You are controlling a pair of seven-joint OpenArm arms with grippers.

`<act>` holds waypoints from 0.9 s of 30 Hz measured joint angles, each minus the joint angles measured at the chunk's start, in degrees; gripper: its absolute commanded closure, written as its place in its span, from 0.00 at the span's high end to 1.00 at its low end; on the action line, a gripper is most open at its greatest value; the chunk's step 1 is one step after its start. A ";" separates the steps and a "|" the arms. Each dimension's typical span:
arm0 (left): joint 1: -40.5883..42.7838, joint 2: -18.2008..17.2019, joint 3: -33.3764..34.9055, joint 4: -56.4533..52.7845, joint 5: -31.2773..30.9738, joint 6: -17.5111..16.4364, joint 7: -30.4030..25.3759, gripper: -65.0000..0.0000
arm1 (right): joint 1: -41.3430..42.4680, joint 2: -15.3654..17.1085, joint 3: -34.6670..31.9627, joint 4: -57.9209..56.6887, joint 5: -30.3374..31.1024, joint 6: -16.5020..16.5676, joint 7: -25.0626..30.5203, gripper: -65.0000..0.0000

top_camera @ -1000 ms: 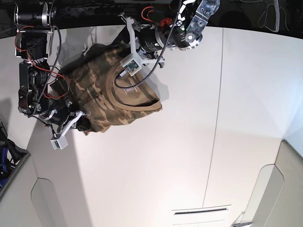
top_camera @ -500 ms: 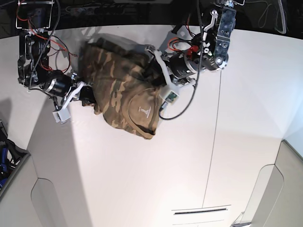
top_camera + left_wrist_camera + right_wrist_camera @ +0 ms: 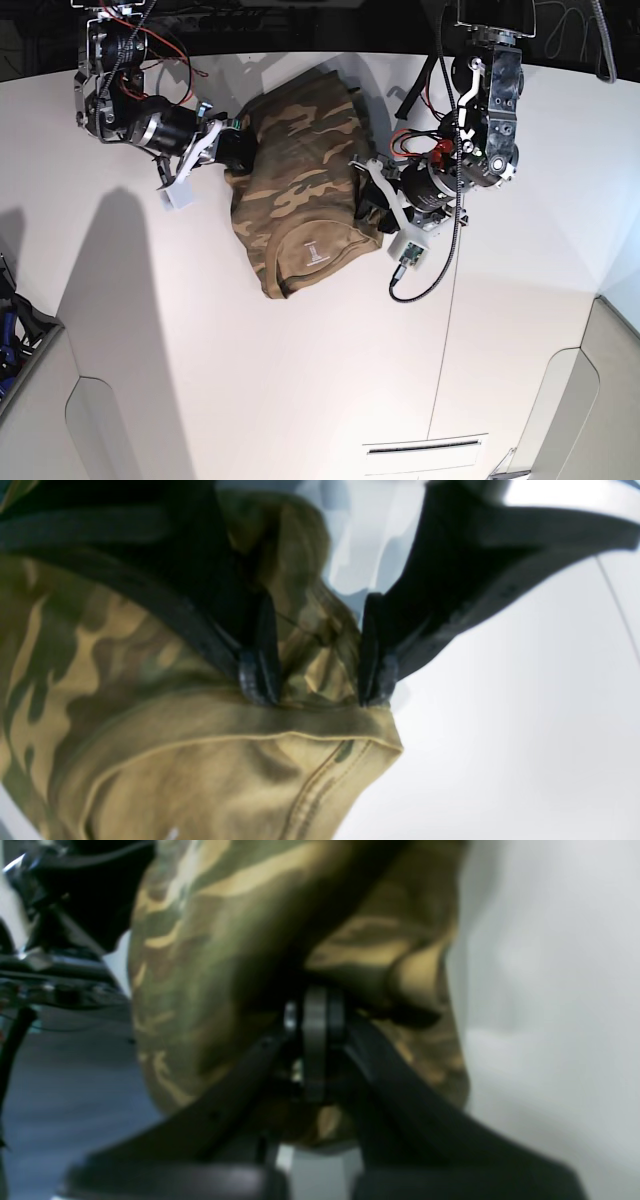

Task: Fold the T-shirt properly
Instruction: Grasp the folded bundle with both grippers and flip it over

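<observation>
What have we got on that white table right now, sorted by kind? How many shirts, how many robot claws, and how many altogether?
Shirts: 1, the camouflage T-shirt, bunched on the white table.
Robot claws: 2, the left gripper at one edge of the shirt and the right gripper at the opposite edge.
Total: 3

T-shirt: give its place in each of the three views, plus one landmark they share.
Base: the T-shirt lies upper centre on the white table, between both arms.
Left wrist: fills the left and lower centre, bunched between the fingers.
Right wrist: fills the upper centre.
Shared landmark: the white table.
</observation>
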 measured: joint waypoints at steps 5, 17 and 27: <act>-1.31 -0.02 0.00 -0.04 3.28 0.00 0.13 0.41 | -1.36 -3.69 0.04 0.33 0.02 0.42 0.11 0.00; -1.22 -8.55 0.04 8.74 -1.09 2.84 2.80 0.34 | -1.36 -2.86 0.20 1.44 0.44 0.39 -2.10 0.00; 11.89 -9.09 -0.24 20.28 -6.91 2.56 2.97 0.20 | -1.36 3.34 2.08 6.40 0.52 0.24 -2.91 0.00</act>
